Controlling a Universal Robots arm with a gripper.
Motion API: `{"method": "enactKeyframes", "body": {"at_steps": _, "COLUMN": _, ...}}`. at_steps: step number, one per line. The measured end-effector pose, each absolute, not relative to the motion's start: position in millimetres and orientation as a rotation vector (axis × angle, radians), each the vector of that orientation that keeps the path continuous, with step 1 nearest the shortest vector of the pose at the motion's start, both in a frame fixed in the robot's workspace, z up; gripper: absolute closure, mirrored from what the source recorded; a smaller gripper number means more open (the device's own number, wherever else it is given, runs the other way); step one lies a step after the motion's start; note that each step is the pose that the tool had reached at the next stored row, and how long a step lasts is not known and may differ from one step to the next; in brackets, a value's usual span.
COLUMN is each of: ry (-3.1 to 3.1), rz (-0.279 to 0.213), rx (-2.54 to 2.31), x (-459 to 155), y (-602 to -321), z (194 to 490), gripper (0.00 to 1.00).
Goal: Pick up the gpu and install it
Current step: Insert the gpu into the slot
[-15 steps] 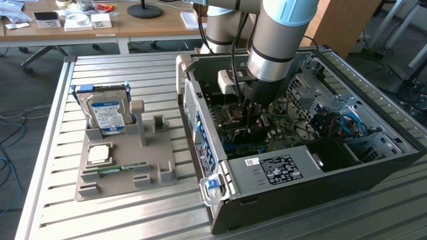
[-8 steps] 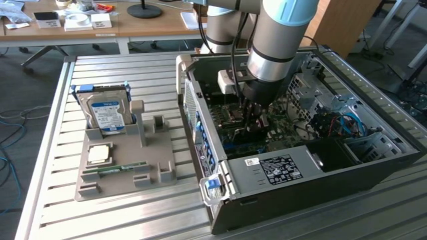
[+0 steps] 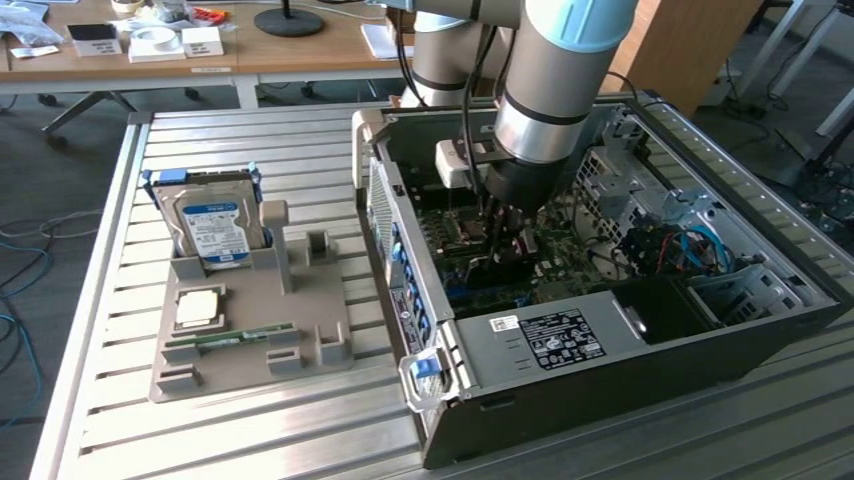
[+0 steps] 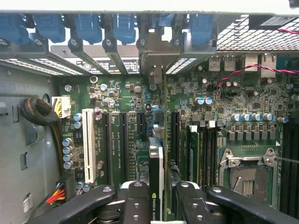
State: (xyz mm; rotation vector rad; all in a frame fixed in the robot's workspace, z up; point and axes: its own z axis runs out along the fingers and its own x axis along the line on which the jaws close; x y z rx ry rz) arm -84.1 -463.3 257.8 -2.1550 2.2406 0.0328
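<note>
Gripper (image 4: 156, 198): clamped on gpu (image 4: 156, 177), edge-on above motherboard (image 4: 126, 140) slots. Advice: keep card vertical, bracket aligned with rear opening, press evenly.

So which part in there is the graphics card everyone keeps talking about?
Look into the open computer case, down at the green motherboard under the arm. The gpu is the thin dark card standing on edge between the gripper jaws, in line with the slots; unlike the fitted memory sticks beside it, it carries a small green logo.
</note>
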Motion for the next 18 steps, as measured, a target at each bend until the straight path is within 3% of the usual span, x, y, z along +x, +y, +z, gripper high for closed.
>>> {"method": "enactKeyframes", "body": {"at_steps": 18, "ry": 2.240, "rz": 0.034, "rx": -2.154, "x": -85.7, "y": -465.7, "z": 251.8, "gripper": 0.73}}
